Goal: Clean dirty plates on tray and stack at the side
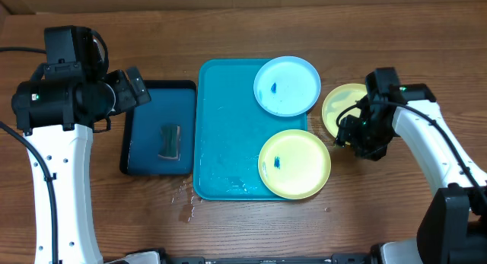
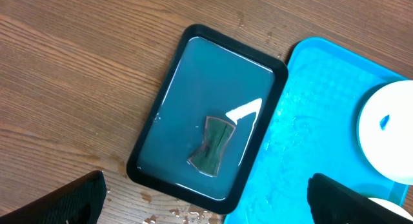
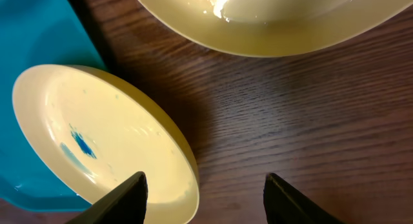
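Observation:
The turquoise tray (image 1: 221, 135) lies mid-table and also shows in the left wrist view (image 2: 310, 127). A light blue plate (image 1: 287, 85) with a blue smear sits on its far right corner. A yellow-green plate (image 1: 294, 163) with a blue smear overhangs its near right edge and shows in the right wrist view (image 3: 97, 133). A second yellow-green plate (image 1: 341, 106) lies on the table to the right and also shows in the right wrist view (image 3: 271, 24). My right gripper (image 3: 203, 198) is open, its fingers either side of the smeared yellow plate's rim. My left gripper (image 2: 206, 208) is open above the dark tray.
A smaller dark blue black-rimmed tray (image 1: 141, 135) left of the turquoise one holds water and a dark green sponge (image 1: 169, 141). Water drops lie on the wood (image 1: 185, 199) near the trays' front corners.

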